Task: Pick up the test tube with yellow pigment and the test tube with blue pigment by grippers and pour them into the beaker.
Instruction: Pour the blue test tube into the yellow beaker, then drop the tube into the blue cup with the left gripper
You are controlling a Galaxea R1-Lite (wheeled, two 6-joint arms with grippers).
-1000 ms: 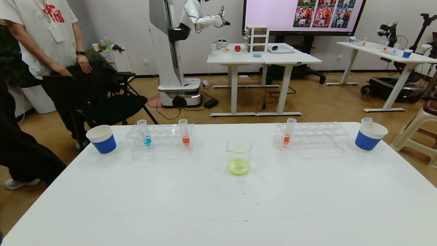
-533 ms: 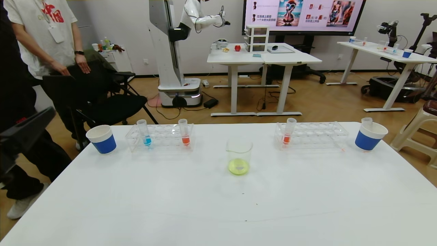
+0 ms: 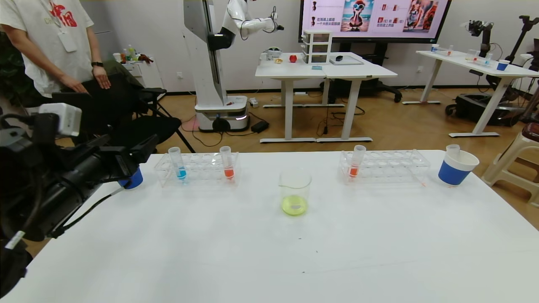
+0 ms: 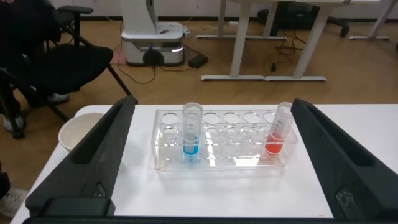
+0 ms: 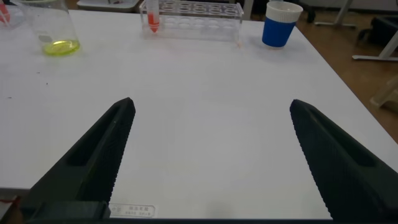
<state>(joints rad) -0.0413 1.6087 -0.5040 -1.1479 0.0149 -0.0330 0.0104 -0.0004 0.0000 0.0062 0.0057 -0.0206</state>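
Yellow liquid already sits in the beaker [image 3: 295,192] mid-tabletop, so the blue half remains: the open, empty left end effector [image 3: 141,152] nears the test tube with blue pigment [image 3: 178,163], upright in its rack [image 3: 198,169], while the open right end effector [image 5: 211,155] hovers near the tabletop's right edge.

right gripper [image 5: 211,155] — spread wide (empty) | over table [image 5: 205,81] | beaker [image 5: 55,28] far

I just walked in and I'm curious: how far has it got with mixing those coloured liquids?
Yellow liquid already sits in the beaker. The left gripper, open, is beside the left rack, facing the test tube with blue pigment, which stands untouched. Grabbing and pouring the blue remains. The right gripper hangs open, empty, over the table.
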